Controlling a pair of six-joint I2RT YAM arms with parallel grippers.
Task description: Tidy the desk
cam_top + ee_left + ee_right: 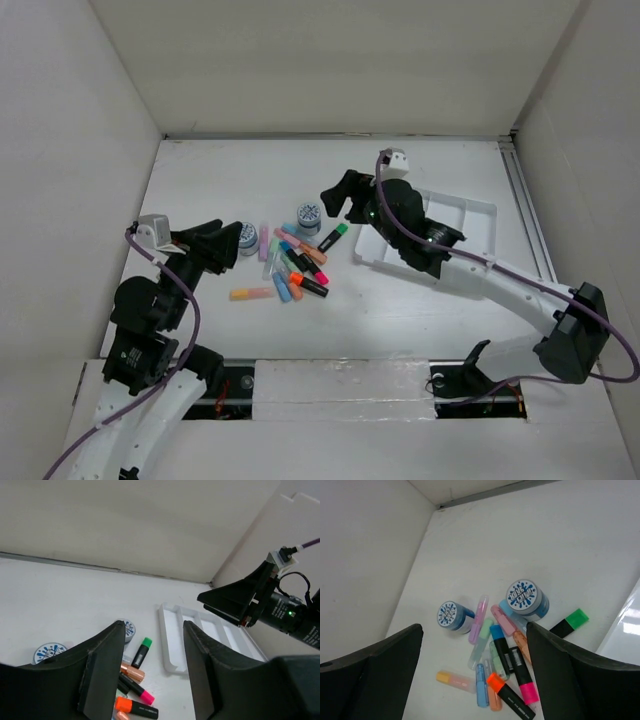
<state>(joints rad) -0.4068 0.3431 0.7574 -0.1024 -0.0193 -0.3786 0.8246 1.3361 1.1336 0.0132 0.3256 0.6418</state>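
Here, two jars [309,216] [246,238], one tray [466,214] (on desk [220,180])

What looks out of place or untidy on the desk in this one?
The highlighters lie in a loose heap, crossing and overlapping at all angles, beside two round tubs. One green-capped marker lies apart, nearer the white tray. Nothing looks spilled or broken.

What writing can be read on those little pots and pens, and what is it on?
Pot lid nearer the tray: blue splash logo, lettering too blurred.
Other pot lid: same, unreadable.
Orange-capped black pen: faint print, too small.
So nothing can be quoted.
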